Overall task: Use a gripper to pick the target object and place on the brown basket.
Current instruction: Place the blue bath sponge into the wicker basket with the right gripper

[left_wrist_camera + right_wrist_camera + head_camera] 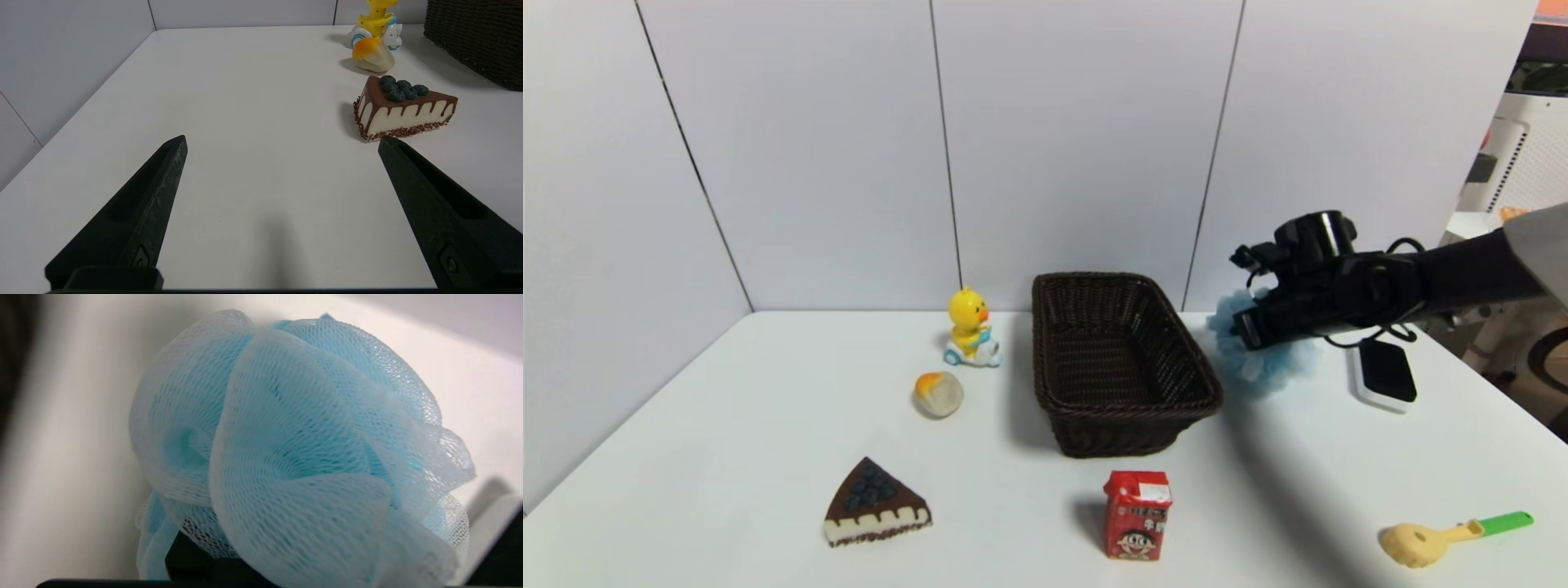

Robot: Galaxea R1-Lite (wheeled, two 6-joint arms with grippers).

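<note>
The light blue mesh pouf (1262, 359) hangs in my right gripper (1248, 328), just right of the brown woven basket (1123, 408) and close to its right rim. The gripper is shut on the pouf, and its fingers are buried in the mesh. In the right wrist view the pouf (294, 449) fills the picture and hides the fingers. The basket is empty. My left gripper (282, 139) is open and empty, low over the bare front-left part of the table, and is out of the head view.
Left of the basket stand a yellow duck toy (969, 327), a small orange-white bun (938, 394) and a cake slice (874, 502). A red carton (1137, 514) stands before the basket. A black-and-white device (1384, 371) and a yellow scoop with a green handle (1445, 539) lie at the right.
</note>
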